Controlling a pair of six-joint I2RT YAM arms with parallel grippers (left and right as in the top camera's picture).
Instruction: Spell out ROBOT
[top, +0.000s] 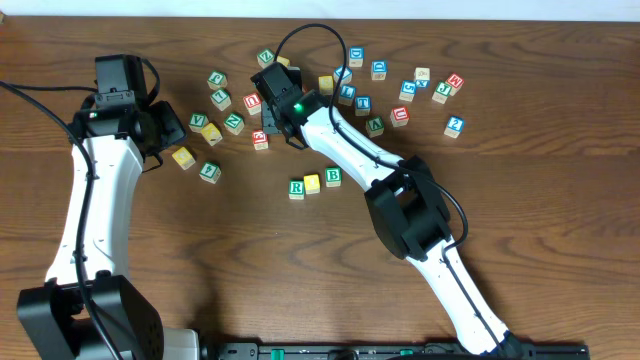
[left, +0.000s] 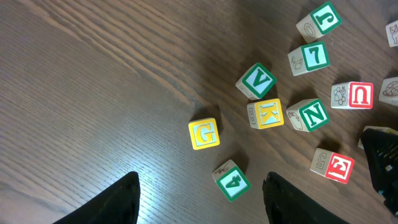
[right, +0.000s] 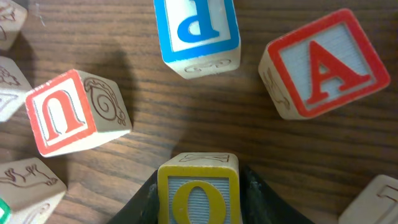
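Observation:
A row of three blocks lies mid-table: a green R block (top: 297, 188), a yellow block (top: 312, 183) and a green B block (top: 333, 177). My right gripper (top: 268, 92) is over the block cluster at the back. In the right wrist view it (right: 198, 205) is closing on a yellow O block (right: 198, 193), close above the wood. My left gripper (top: 165, 140) is at the left. It (left: 202, 202) is open and empty, with a green 4 block (left: 232, 180) lying below its fingers.
Around the O block lie a red U block (right: 71, 112), a blue P block (right: 196, 31) and a red A block (right: 320, 62). Near the left gripper lie yellow G (left: 204, 134), K (left: 267, 114), green V (left: 256, 81) and N (left: 309, 115). More blocks (top: 400, 90) are scattered at the back right.

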